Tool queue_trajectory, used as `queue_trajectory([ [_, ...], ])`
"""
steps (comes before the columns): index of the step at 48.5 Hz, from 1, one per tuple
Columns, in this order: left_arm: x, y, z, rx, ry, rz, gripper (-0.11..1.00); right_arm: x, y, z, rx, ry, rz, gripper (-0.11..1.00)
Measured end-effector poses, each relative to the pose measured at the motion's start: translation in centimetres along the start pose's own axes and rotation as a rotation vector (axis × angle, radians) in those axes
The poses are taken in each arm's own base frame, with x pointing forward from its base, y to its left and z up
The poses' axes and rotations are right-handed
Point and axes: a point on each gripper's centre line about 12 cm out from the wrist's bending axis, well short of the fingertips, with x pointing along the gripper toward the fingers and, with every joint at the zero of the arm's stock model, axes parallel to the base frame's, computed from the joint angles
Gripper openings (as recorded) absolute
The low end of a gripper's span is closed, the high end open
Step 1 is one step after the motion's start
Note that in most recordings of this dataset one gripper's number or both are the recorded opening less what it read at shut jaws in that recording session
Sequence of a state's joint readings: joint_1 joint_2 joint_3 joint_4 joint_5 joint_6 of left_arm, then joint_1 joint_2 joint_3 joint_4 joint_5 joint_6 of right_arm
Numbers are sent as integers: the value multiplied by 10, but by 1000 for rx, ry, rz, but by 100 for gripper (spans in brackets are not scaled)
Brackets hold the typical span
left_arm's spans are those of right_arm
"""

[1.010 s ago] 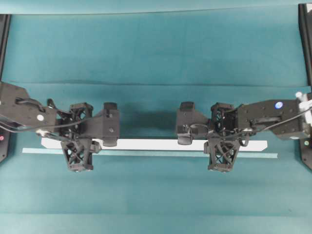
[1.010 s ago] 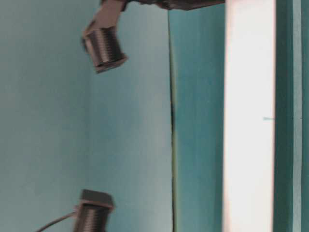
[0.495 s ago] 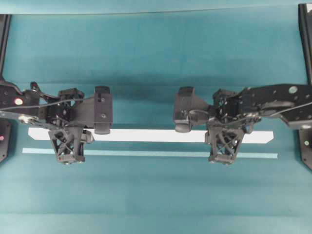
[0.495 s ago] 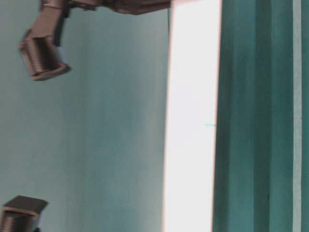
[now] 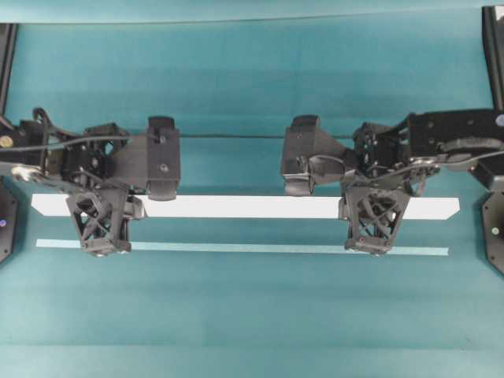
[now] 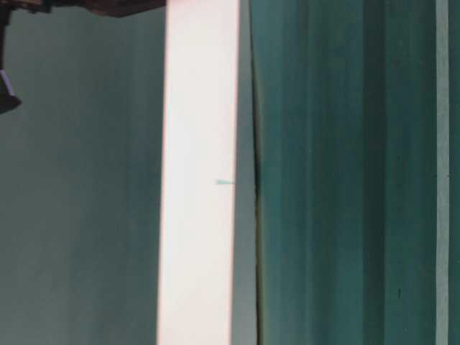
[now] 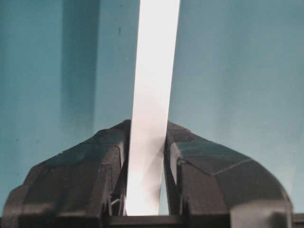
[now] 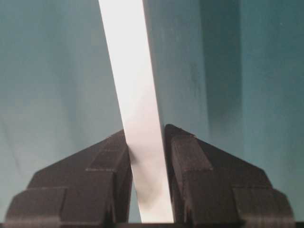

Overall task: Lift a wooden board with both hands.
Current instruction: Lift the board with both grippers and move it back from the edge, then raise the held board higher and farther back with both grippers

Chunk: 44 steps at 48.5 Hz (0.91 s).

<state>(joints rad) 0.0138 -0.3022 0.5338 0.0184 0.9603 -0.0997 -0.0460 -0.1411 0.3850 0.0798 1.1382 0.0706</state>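
Note:
The long white wooden board (image 5: 244, 207) with angled ends hangs level above the teal table, spanning most of the overhead view. My left gripper (image 5: 101, 206) is shut on the board near its left end, and my right gripper (image 5: 376, 206) is shut on it near its right end. In the left wrist view the board (image 7: 154, 90) runs up between the two black fingers (image 7: 102, 156). In the right wrist view the board (image 8: 133, 95) sits clamped between the fingers (image 8: 190, 161). In the table-level view the board (image 6: 200, 180) shows as a bright vertical band.
A thin pale teal-grey strip of tape (image 5: 236, 248) lies on the teal cloth (image 5: 252, 87) just in front of the board. Black frame posts stand at the far left (image 5: 6, 47) and far right (image 5: 496, 55) edges.
Both grippers have risen with the board held between them. The board has moved up and away from the tape strip in the overhead view and leftward in the table-level view.

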Motion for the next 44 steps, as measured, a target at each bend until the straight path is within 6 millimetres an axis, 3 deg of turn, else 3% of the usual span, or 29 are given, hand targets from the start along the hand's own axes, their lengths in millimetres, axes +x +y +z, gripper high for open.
queue_trajectory([
  [44,-81,7,38,-17,-5,15,18,-91,2,15,-21,44,-48,22],
])
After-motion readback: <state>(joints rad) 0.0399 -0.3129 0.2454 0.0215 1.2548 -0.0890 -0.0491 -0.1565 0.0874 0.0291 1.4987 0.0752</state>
